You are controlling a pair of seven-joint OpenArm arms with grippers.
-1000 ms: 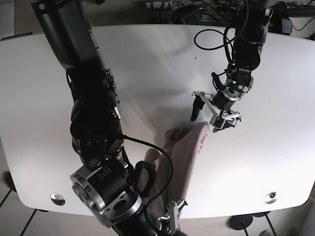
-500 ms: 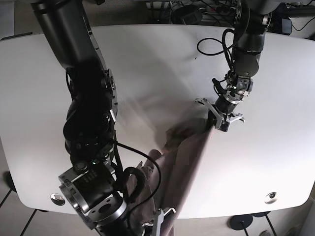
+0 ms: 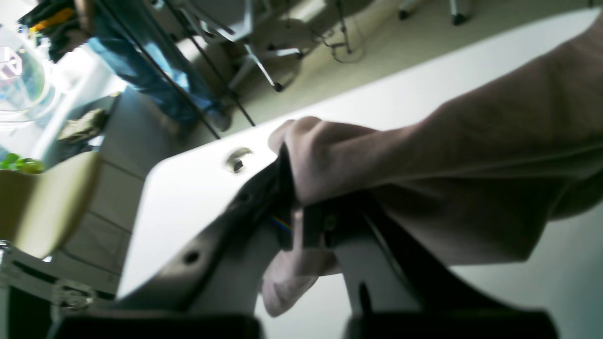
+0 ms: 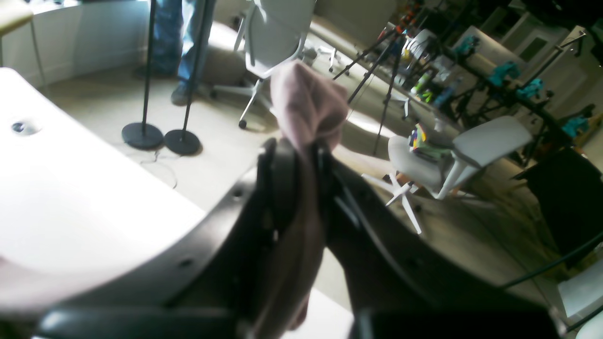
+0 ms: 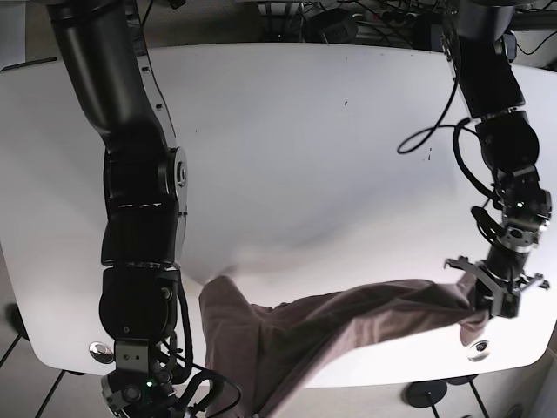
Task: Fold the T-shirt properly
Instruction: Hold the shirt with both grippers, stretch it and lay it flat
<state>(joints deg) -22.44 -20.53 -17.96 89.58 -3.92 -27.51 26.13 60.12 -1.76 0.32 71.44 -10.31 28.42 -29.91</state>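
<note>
The mauve T-shirt is held up in the air, stretched between my grippers over the front of the white table, hanging over the front edge at the lower left. My left gripper is shut on the shirt's right end near the front right corner; the left wrist view shows the cloth bunched between its fingers. My right gripper is shut on a fold of the shirt held beyond the table's front edge. In the base view its fingertips are out of frame below the wrist.
Two metal inserts sit in the table near the front left and front right. Cables lie beyond the back edge. Off the table, office chairs and stand bases are on the floor.
My left gripper shut on the shirt's end and pulled it far right and toward the front. My right arm moved left with its end. The shirt went from bunched to stretched out.
</note>
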